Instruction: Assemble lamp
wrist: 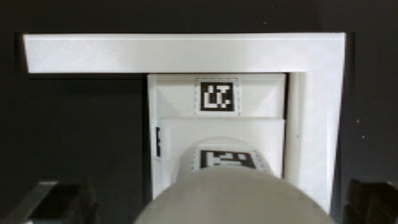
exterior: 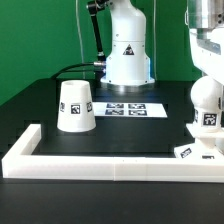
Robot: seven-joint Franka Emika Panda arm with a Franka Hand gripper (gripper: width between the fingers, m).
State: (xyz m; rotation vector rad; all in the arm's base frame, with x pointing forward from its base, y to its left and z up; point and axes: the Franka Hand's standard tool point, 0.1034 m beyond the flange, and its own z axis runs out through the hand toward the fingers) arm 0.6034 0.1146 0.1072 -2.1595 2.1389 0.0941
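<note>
While my arm [exterior: 206, 45] hangs over the exterior view's right side, the black surface [exterior: 60, 155] spreads wide beneath it, edged along the near side and both ends by the long white border rail [exterior: 90, 160] (its corner shows plainly in the wrist view too, at [wrist: 178, 52]).

Behind that sits the marker board [exterior: 127, 107], flat on the surface in front of a white robot pedestal [exterior: 128, 55] and well apart from everything I am handling.

Next in size is the lamp shade [exterior: 76, 105], a white truncated cone standing upright with its narrow end up on the exterior view's left, tags on its wall, well clear of my arm.

Over by the right-hand corner of the rail lies the lamp base [exterior: 196, 150], flat and angular; in the wrist view its tagged face [wrist: 217, 97] rests snug against the rail's inner corner.

Smallest is the bulb [exterior: 205, 104], and my jaws are open around it: its rounded white body sits directly above the base, tag facing outward. From the wrist view the bulb [wrist: 221, 185] fills the foreground between my fingers [wrist: 43, 200], its tag on top, lined up over the base (whether it touches the base, I cannot tell).
</note>
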